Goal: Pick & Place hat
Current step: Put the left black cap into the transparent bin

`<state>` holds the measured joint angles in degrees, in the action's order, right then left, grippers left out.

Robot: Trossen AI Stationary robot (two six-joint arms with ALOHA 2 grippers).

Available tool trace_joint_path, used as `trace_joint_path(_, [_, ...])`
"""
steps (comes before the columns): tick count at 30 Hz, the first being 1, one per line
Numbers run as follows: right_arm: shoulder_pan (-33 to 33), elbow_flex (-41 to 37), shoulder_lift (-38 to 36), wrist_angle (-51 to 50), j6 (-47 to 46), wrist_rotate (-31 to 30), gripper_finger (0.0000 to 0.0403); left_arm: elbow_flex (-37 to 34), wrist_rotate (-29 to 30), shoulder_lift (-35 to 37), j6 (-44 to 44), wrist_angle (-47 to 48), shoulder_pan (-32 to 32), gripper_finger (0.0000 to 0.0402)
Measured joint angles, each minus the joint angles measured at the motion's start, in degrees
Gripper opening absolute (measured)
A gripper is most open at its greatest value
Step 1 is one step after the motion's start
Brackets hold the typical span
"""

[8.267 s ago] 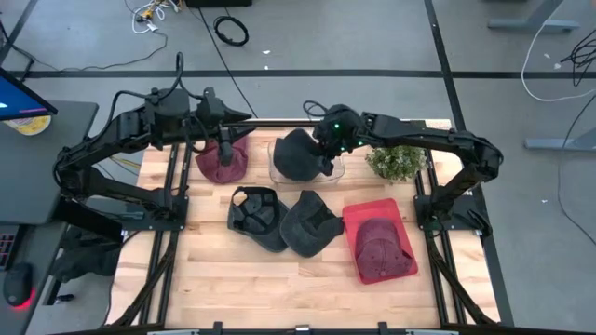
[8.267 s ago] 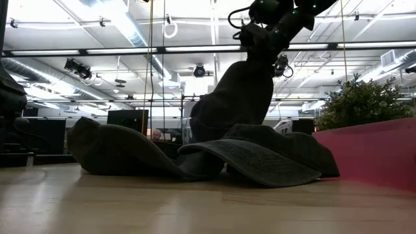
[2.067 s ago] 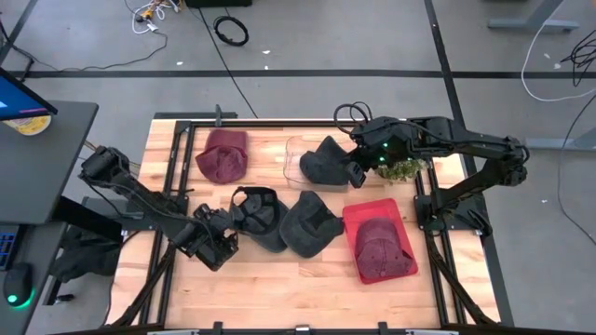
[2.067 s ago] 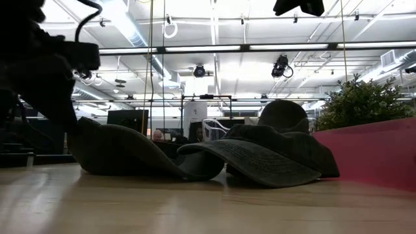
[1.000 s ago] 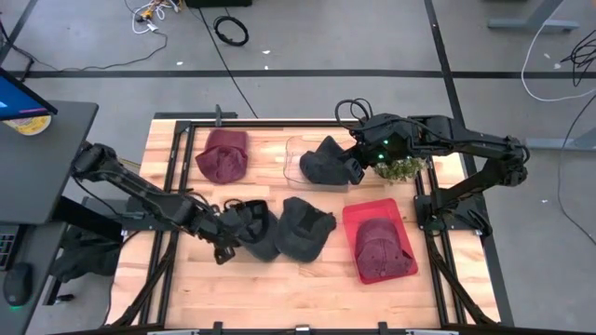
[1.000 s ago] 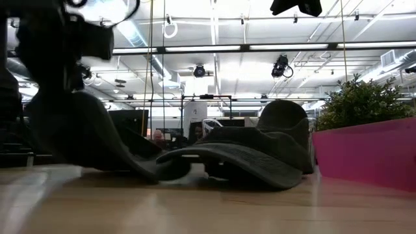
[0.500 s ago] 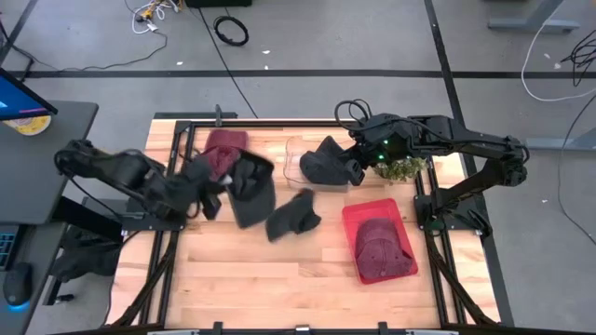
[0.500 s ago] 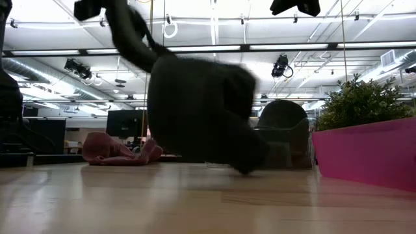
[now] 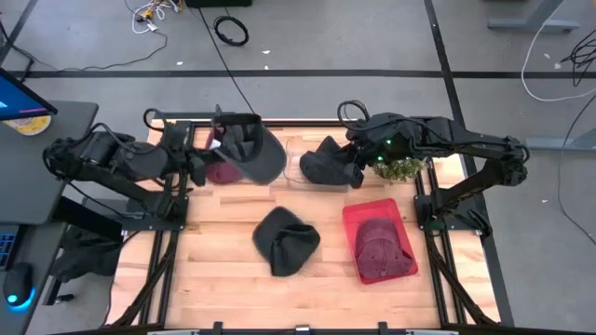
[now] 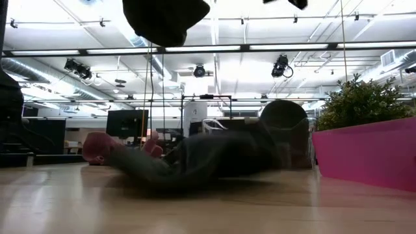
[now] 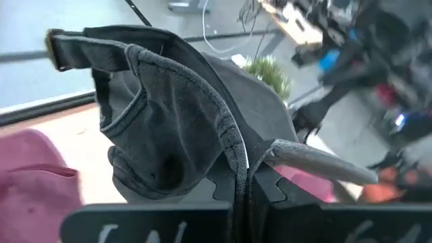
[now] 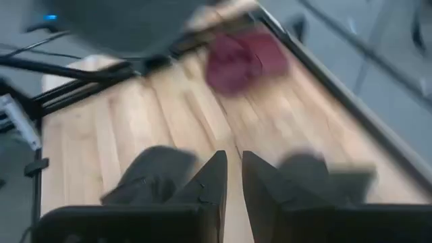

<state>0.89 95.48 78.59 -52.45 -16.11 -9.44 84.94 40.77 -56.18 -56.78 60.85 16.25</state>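
My left gripper is at the table's far left, shut on a dark grey cap, which hangs in the air over a maroon hat lying on the table. The cap fills the left wrist view and shows at the low view's top. A second dark hat lies crumpled mid-table. A third dark hat sits in a clear container. My right gripper hovers beside that container with its fingers slightly apart, holding nothing. My left gripper pinches the cap's rim between its two fingers, where the seamed edge meets the brim. The cap's hollow inside faces the wrist camera. The cap is lifted clear of the table and stands out beyond the fingers.
A red tray at the right holds another maroon hat. A small green plant stands at the far right beside the right arm. Bare wood lies along the table's near edge.
My left gripper has carried the dark cap up off the mid-table and toward the far left edge, ending above the maroon hat. The second dark hat was dragged along and tumbled, then dropped back crumpled at mid-table. The right arm has moved up and aside.
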Motion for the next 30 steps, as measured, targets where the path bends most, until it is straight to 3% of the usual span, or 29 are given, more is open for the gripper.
trace_joint_path(5, [-3.7, 0.0, 0.0, 10.4, 16.1, 0.0, 0.005, 0.0, 0.1, 0.0, -2.6, -5.6, -2.2, 0.0008])
trace_joint_path(11, [-5.1, 0.0, 0.0, 19.1, 27.0, 0.0, 0.0074, 0.0, -2.3, 0.0, -1.8, -12.0, -4.4, 0.0008])
trace_joint_path(17, [-4.8, 0.0, 0.0, 25.1, 31.9, 0.3, 0.0169, 0.0, -5.7, -0.3, -0.6, -14.8, -5.9, 0.0008])
trace_joint_path(23, [-5.1, 0.0, 0.8, 28.2, 42.7, -0.1, 0.0277, -0.1, -8.7, -1.4, 0.1, -17.3, -7.3, 0.0008])
trace_joint_path(27, [-5.1, 0.0, 3.2, 28.4, 46.9, -0.2, 0.0318, -0.1, -10.8, -2.5, 1.1, -19.4, -8.1, 0.0008])
trace_joint_path(30, [-5.2, 0.0, 5.0, 28.5, 48.6, -1.9, 0.0327, 0.0, -12.3, -3.0, 2.0, -20.7, -8.4, 0.0008])
